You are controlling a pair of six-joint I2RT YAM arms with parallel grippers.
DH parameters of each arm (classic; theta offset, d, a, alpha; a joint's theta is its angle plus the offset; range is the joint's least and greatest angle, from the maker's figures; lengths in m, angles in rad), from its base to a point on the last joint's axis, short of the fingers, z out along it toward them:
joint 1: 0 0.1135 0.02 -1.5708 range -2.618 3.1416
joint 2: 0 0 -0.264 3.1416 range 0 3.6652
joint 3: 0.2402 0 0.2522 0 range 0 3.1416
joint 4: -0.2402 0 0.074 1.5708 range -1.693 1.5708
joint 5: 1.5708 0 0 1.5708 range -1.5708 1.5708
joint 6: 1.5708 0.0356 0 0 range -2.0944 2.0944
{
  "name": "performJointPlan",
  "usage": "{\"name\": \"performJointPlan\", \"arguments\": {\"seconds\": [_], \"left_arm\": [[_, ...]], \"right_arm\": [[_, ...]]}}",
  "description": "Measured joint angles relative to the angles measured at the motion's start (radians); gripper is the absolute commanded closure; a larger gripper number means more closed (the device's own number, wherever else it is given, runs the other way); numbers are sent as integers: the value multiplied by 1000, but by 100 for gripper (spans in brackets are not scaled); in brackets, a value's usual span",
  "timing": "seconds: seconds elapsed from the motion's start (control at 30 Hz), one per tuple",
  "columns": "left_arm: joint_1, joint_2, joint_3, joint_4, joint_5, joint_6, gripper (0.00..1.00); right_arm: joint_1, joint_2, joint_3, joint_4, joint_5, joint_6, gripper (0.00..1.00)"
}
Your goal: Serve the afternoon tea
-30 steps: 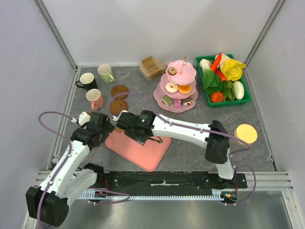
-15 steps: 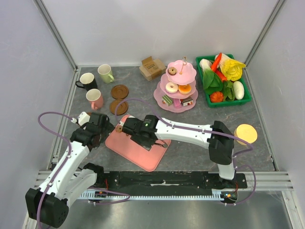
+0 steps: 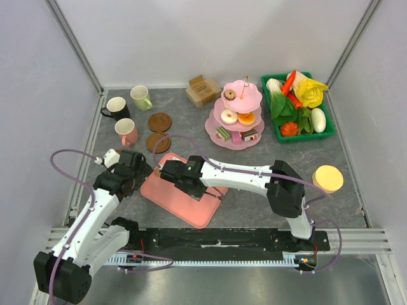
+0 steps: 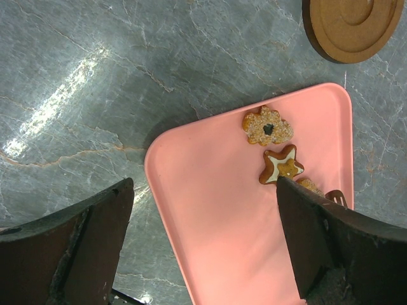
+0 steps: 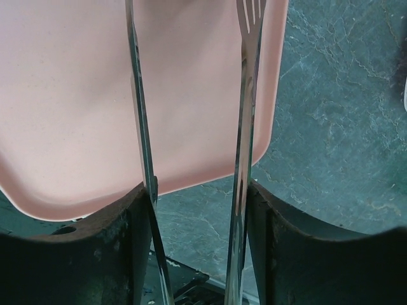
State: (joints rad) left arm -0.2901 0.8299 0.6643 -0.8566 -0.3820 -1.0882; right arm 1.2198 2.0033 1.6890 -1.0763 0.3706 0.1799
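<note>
right gripper (image 5: 197,190) pinches the tongs (image 5: 245,127) over the tray (image 4: 216,216), left gripper (image 4: 203,184) hangs spread above it; a skewed squeeze could flick the cookies (image 4: 268,126) off its edge.

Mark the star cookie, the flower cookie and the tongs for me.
star cookie (image 4: 281,166), left wrist view, iced centre.
flower cookie (image 4: 262,124), left wrist view, crumbly top.
tongs (image 5: 245,127), right wrist view, shaft of forked arm.

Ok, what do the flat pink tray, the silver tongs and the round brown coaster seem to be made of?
Flat pink tray: probably plastic, matte, with a smooth moulded rim. Silver tongs: polished metal, thin mirror-bright blades, one ending in tines. Round brown coaster: likely wood, satin, with turned concentric rings; moulded plastic is possible.
</note>
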Motion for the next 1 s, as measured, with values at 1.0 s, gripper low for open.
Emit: {"name": "performJointPlan", "arguments": {"seconds": [1.0], "left_arm": [[0,-72,0,-5,0,0,1]], "right_arm": [[-1,-47,38,-24,58,49,53]]}}
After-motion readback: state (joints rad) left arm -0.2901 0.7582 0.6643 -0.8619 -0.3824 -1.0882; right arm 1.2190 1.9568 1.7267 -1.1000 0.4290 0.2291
